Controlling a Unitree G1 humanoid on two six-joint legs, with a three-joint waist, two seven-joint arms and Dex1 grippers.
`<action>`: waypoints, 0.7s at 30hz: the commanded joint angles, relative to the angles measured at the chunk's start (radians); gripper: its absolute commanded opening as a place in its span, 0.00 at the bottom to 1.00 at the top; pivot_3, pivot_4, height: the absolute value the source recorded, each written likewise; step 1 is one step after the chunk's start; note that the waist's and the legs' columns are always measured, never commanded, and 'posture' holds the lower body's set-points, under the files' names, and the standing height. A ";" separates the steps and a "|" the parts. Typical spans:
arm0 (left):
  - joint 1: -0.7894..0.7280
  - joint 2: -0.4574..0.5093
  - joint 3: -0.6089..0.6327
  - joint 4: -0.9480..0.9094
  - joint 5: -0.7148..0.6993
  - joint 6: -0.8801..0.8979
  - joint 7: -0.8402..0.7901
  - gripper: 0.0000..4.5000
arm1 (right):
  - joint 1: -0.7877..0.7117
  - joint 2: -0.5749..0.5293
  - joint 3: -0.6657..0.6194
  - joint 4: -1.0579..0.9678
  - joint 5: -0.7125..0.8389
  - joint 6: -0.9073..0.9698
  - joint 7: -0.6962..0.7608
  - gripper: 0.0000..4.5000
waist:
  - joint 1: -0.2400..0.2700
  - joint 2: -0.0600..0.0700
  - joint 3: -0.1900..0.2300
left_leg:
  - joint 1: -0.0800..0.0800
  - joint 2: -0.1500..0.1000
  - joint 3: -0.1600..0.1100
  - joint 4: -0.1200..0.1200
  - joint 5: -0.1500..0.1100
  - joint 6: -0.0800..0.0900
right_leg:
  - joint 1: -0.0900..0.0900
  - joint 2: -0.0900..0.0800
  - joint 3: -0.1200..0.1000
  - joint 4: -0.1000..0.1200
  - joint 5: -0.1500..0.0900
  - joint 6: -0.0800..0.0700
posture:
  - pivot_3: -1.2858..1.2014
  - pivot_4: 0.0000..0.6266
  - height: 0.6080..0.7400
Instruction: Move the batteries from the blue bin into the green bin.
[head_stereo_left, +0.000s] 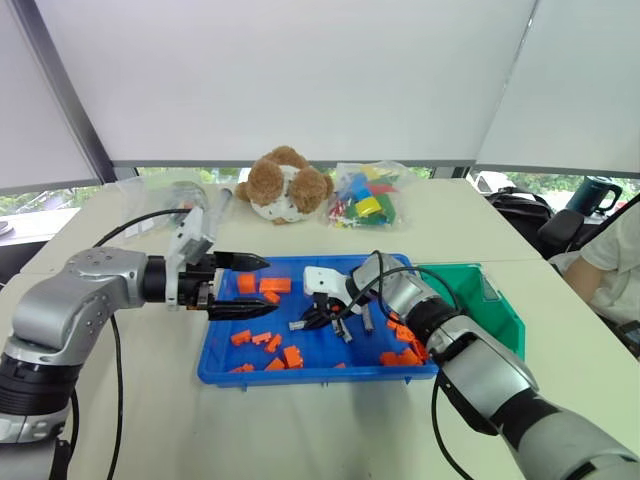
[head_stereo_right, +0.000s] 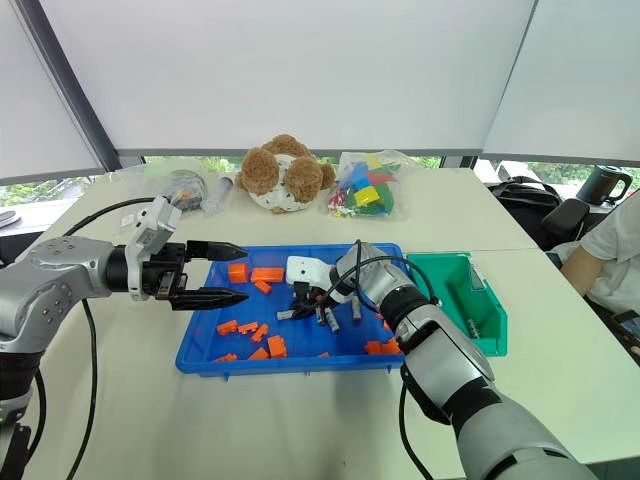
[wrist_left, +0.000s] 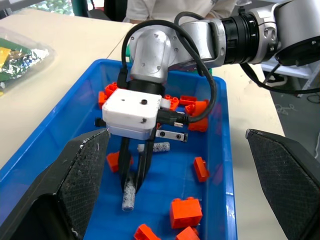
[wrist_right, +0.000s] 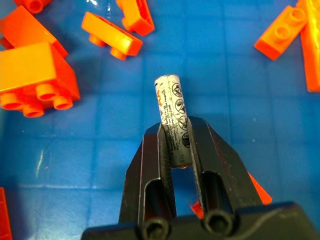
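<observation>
blue bin (head_stereo_left: 222, 368) floor | right end effector (wrist_right: 176, 145) pinching battery (wrist_right: 171, 115) (mid-tray, rims apart)

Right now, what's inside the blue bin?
Scattered orange blocks and several batteries lie in the blue bin. The right gripper is shut on one battery; two more lie beside it. Anything under the right arm is hidden.
</observation>
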 joint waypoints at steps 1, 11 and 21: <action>-0.012 0.012 0.029 -0.015 -0.013 -0.008 0.000 1.00 | 0.039 -0.081 -0.060 -0.194 0.017 0.065 0.023 0.01 | 0.003 0.000 0.000 | 0.000 0.000 0.000 0.000 0.000 0.000 | 0.000 0.000 0.000 0.000 0.000 0.000 | 0.52 0.24 0.95; -0.001 0.007 0.015 -0.008 -0.016 -0.013 -0.018 1.00 | 0.390 -0.555 -0.529 -1.098 0.222 0.716 -0.022 0.01 | 0.031 0.001 0.000 | 0.000 0.000 0.000 0.000 0.000 0.000 | 0.000 0.000 0.000 -0.001 0.000 0.000 | 0.52 0.24 0.95; -0.031 -0.004 -0.022 0.057 0.016 -0.048 -0.065 1.00 | 0.753 -0.832 -0.704 -1.158 0.186 0.785 -0.130 0.01 | 0.026 0.000 0.000 | 0.001 0.000 0.000 0.000 0.000 0.000 | 0.001 0.000 0.001 -0.002 0.000 0.000 | 0.52 0.24 0.95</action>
